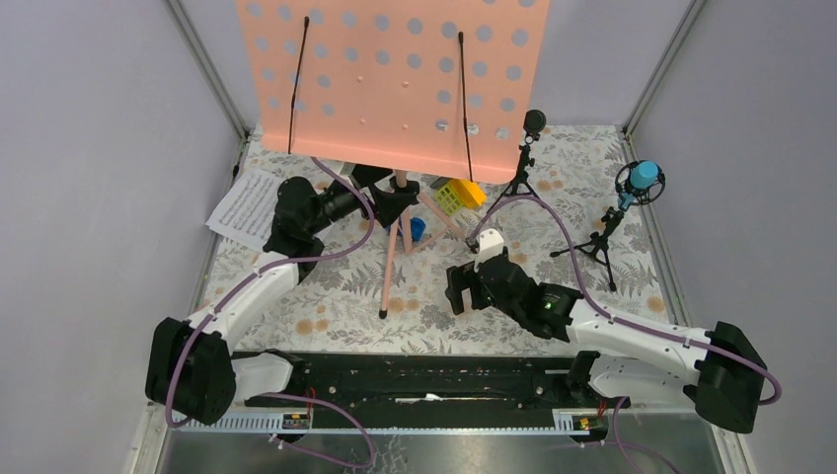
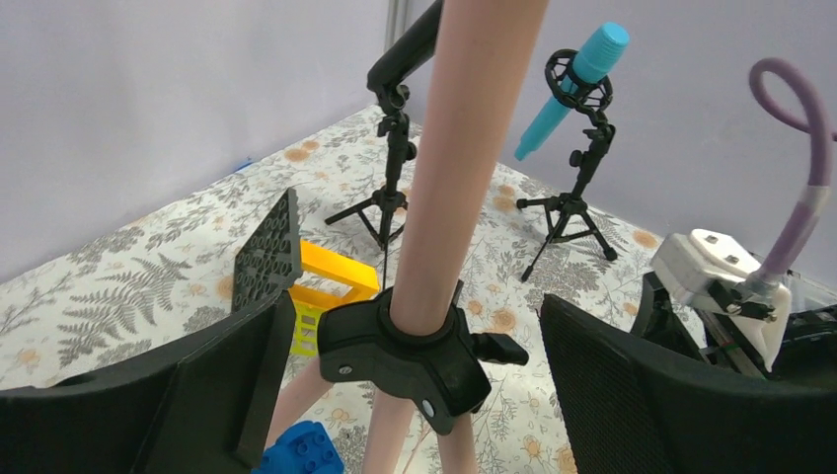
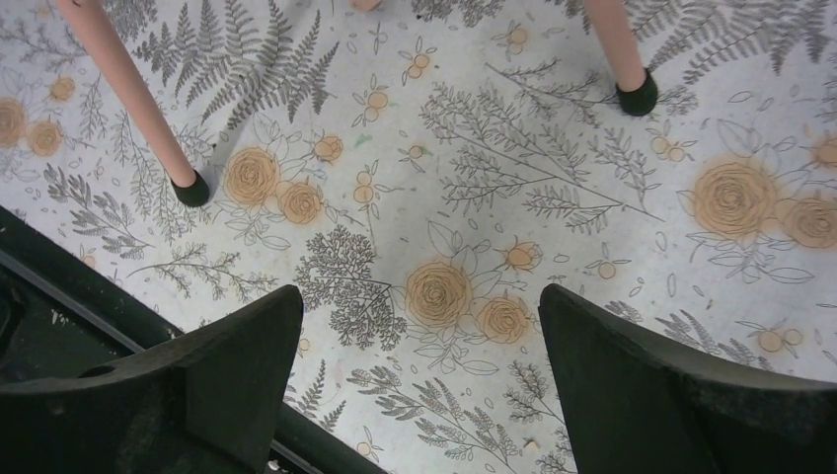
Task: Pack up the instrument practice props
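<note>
From above, my left claw (image 1: 395, 202) is at the pole of the pink perforated music stand (image 1: 390, 79), which stands upright at the middle rear of the floral tablecloth (image 1: 326, 306). The white sheet-music pages (image 1: 242, 207) lie at the left edge beside my left arm. The black mic on its small tripod (image 1: 523, 163) and the blue mic on its tripod (image 1: 637, 183) stand upright at the right rear, apart from each other. A yellow-green toy block (image 1: 456, 195) and a small blue toy brick (image 1: 418, 229) lie among the stand's legs, and neither is mine to pack. My right claw (image 1: 462, 288) hangs low over the cloth in front of those legs.

Through my left wrist, my fingers (image 2: 197, 395) are spread wide on either side of the pink pole, and neither pad touches it. The black hub (image 2: 405, 351) where the legs join sits right between them.

I judge the grab on the stand comes next. I should centre the pole, close on the straight tube just above the hub rather than on its knob, and squeeze squarely, since that broad desk likely makes it top-heavy.

Through my right wrist, that claw (image 3: 424, 395) is spread too, with only cloth between its fingers and two black-tipped feet ahead. It could steady a leg, keeping clear of the block and brick.
</note>
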Action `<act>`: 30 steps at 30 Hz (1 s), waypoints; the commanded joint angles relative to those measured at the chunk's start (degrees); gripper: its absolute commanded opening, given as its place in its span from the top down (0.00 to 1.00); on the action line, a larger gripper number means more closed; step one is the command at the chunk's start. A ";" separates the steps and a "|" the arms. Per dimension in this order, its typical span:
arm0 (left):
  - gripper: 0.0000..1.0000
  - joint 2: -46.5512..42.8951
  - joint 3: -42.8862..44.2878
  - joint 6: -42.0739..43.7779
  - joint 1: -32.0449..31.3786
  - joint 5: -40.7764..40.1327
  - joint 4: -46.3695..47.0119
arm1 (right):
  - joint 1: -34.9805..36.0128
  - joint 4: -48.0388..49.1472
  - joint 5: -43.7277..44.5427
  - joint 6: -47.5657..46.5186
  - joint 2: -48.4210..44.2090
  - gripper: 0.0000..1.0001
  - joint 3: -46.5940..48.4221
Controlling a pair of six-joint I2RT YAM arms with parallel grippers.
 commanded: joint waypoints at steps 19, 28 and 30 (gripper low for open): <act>0.01 -18.91 -0.16 -12.61 0.34 -28.38 -39.74 | 0.06 -3.59 13.98 1.96 -5.64 0.00 0.32; 0.01 -15.55 1.65 -16.37 0.41 -32.55 -55.33 | 0.05 -7.83 16.53 5.19 -1.72 0.00 3.04; 0.01 -16.28 1.29 -18.17 0.39 -34.60 -56.23 | 0.07 -9.63 18.39 6.01 -0.07 0.00 4.40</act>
